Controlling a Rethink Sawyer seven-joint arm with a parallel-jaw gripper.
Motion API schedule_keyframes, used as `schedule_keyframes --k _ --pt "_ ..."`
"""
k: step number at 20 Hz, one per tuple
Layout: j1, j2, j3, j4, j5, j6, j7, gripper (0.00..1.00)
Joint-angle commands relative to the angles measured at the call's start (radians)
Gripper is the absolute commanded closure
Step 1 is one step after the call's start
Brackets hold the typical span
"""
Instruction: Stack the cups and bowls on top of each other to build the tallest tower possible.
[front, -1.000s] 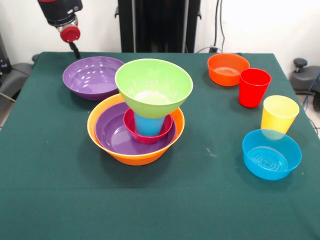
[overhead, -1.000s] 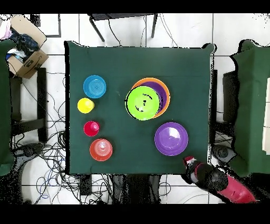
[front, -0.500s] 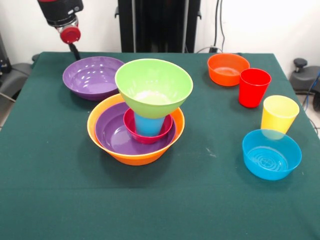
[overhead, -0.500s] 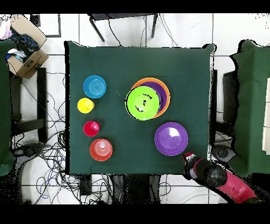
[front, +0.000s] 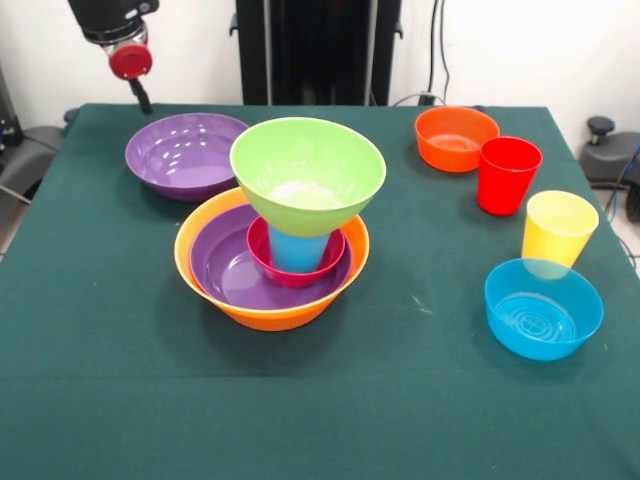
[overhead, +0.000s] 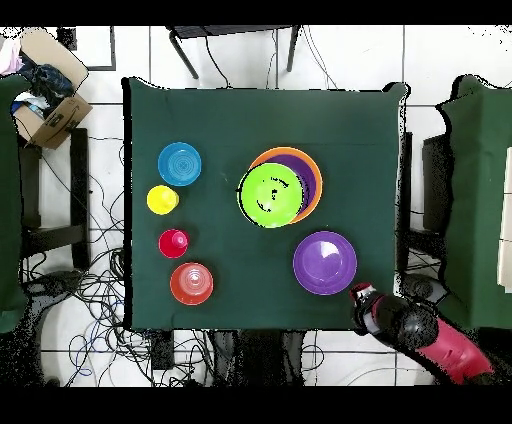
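Observation:
The tower stands mid-table. Its base is a large orange bowl (front: 270, 310) (overhead: 300, 155) holding a purple bowl (front: 225, 265), a pink-red bowl (front: 262, 262) and a blue cup (front: 297, 250). A lime green bowl (front: 308, 172) (overhead: 270, 195) rests upright on the cup. A second purple bowl (front: 185, 152) (overhead: 325, 262) sits loose behind the tower. At the other side are a small orange bowl (front: 456, 138) (overhead: 191, 283), red cup (front: 508, 174) (overhead: 173, 243), yellow cup (front: 558, 228) (overhead: 162, 200) and small blue bowl (front: 543, 308) (overhead: 180, 164). My gripper (front: 140, 95) (overhead: 358, 295) hangs over the table corner beyond the loose purple bowl, holding nothing that I can see.
A green cloth covers the table (front: 120, 400). Off the table, a cardboard box (overhead: 48, 95) sits at one corner, and cables lie on the floor around the table.
My gripper has risen a little and drifted inward from the table corner. The bowls and cups have not moved.

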Motion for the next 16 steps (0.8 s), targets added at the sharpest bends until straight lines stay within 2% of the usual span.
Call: schedule_keyframes --k 1,9,16 --pt "0.058 -0.034 0.088 -0.041 0.058 0.108 -0.013 0.00" --pt "0.055 -0.010 0.114 -0.040 0.075 0.060 -0.006 0.00" --pt "0.077 0.062 0.105 -0.074 0.071 -0.011 0.024 0.00"
